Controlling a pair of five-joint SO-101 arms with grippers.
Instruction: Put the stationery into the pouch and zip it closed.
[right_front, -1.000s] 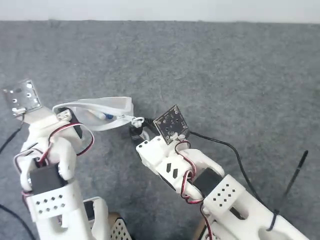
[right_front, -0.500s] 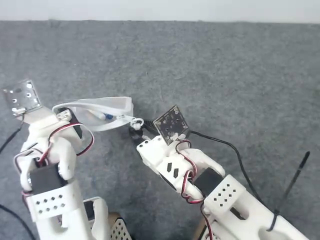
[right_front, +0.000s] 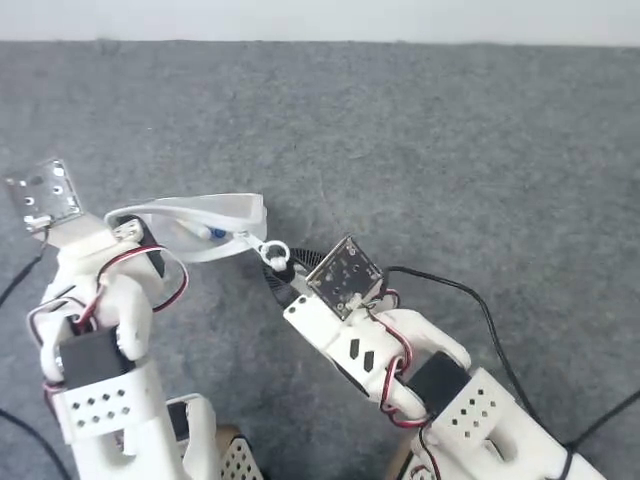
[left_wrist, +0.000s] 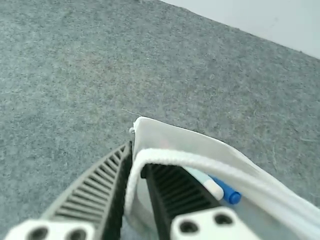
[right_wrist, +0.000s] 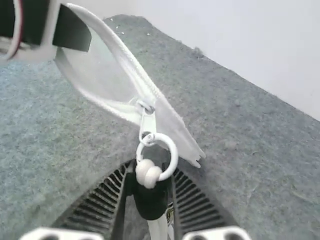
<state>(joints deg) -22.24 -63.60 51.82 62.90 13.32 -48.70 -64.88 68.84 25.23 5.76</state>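
A white see-through pouch (right_front: 195, 225) hangs stretched between the two grippers just above the grey carpet. My left gripper (right_front: 128, 228) is shut on the pouch's rim (left_wrist: 150, 156) at one end. A blue and white pen (left_wrist: 220, 189) lies inside the pouch. At the other end, my right gripper (right_front: 272, 268) is shut on the zip pull (right_wrist: 148, 176), gripping the tab with its white bead just below the pull's ring (right_wrist: 159, 149). The slider (right_wrist: 145, 107) sits near that end of the pouch (right_wrist: 107, 70).
Grey carpet (right_front: 450, 150) covers the whole table, with a pale wall along its far edge. A black cable (right_front: 470, 300) runs along the right arm's body. Both arm bodies fill the near edge.
The right arm has drawn back toward the near edge, its wrist camera shifting down and slightly right. The zip pull ring followed a little. The left arm and pouch body stayed put.
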